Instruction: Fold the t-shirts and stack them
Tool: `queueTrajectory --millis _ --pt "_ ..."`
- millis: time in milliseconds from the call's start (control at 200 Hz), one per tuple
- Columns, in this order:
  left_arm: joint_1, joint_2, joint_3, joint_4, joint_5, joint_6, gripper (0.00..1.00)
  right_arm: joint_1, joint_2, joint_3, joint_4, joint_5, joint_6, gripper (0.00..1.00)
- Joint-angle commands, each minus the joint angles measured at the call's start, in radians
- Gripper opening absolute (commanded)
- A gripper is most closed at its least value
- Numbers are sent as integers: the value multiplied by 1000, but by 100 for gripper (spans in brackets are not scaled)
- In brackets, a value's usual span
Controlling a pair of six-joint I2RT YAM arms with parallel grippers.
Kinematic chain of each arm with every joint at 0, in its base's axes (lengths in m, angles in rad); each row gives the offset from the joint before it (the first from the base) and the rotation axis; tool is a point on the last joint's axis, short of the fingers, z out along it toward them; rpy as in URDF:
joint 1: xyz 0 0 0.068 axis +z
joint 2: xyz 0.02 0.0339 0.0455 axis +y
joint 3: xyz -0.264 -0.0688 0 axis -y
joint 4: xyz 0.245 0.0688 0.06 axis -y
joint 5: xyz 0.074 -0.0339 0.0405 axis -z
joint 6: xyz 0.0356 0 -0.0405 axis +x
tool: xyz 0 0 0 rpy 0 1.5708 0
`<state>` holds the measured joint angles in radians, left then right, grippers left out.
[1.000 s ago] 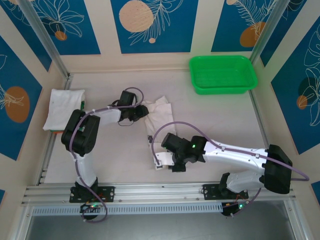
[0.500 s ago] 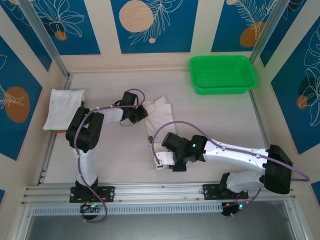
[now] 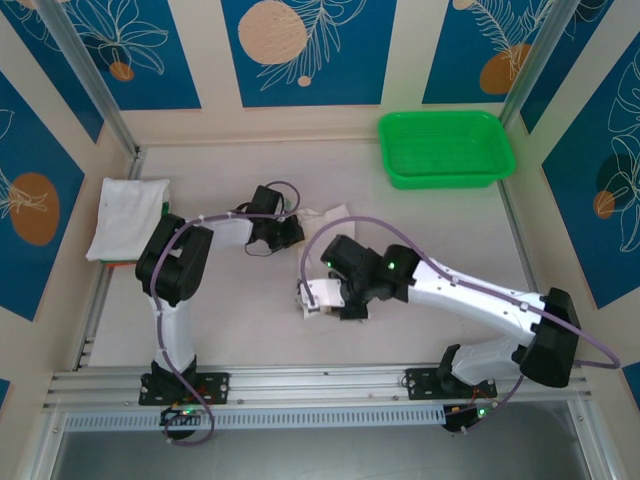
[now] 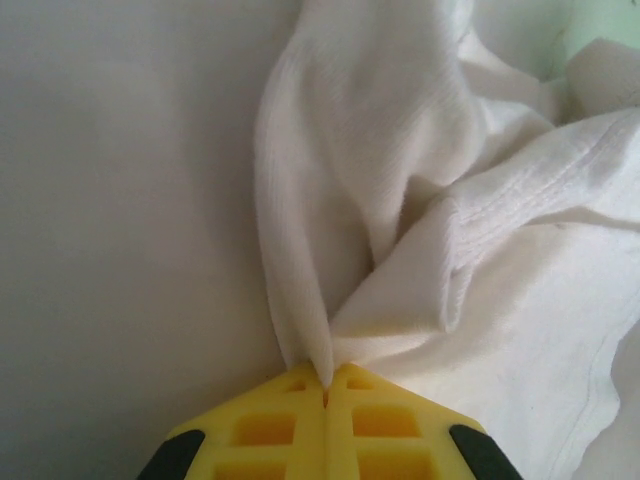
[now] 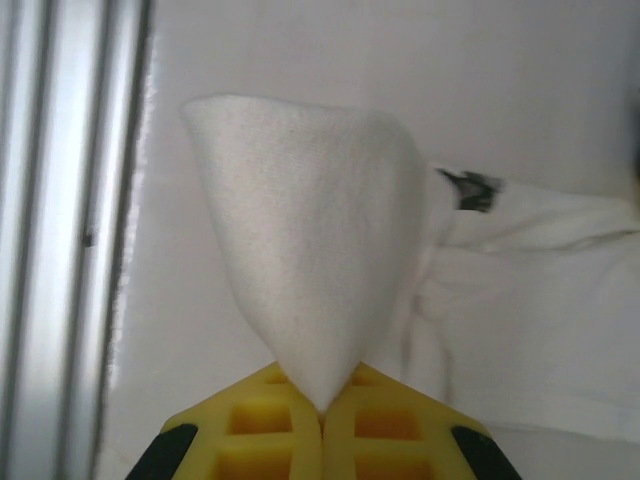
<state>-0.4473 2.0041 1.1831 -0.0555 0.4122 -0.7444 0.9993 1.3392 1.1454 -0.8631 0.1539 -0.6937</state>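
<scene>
While both arms reach in over the middle of the table point(image 3: 440, 240), I have one loose shirt point(image 3: 333, 212) caught between them. On the left wrist camera, the left gripper point(image 4: 327, 377) has its yellow fingers point(image 4: 270, 430) pressed flat together on a pinch of white cloth. The fabric runs away from the tips in two long folds, and a ribbed hem is bunched up just to their right. To the left of the folds I see bare table.

On the right wrist camera, the right gripper point(image 5: 322, 400) is clamped the same way on a corner of that shirt. The corner stands out from the tips as a pointed flap that widens as it goes. The flap is clear of the table. The remaining cloth lies crumpled to the right, and a small dark label point(image 5: 470, 188) shows at its upper edge. A metal rail point(image 5: 70, 240) runs down the left side of that view.

From above, the left gripper sits at the far end of the shirt and the right gripper at the end nearer the arm bases — a white scrap shows at its tips. The right arm lies across most of the cloth between them, so only the two ends are plain to me.

A folded shirt point(image 3: 125, 215) lies at the left edge of the table, well apart from both grippers. The green basket point(image 3: 445, 150) sits in the far right corner, also well apart from the loose shirt.
</scene>
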Motion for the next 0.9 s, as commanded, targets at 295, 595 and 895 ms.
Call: queueTrajectory --millis 295,595,895 --pt "29 7 -66 8 87 49 0 -251 268 241 68 4 -228 0" --pt "48 57 -66 44 129 40 0 -352 409 353 106 -95 -282 0" --pt "58 86 -69 35 118 62 0 -404 583 514 117 -102 -314 0"
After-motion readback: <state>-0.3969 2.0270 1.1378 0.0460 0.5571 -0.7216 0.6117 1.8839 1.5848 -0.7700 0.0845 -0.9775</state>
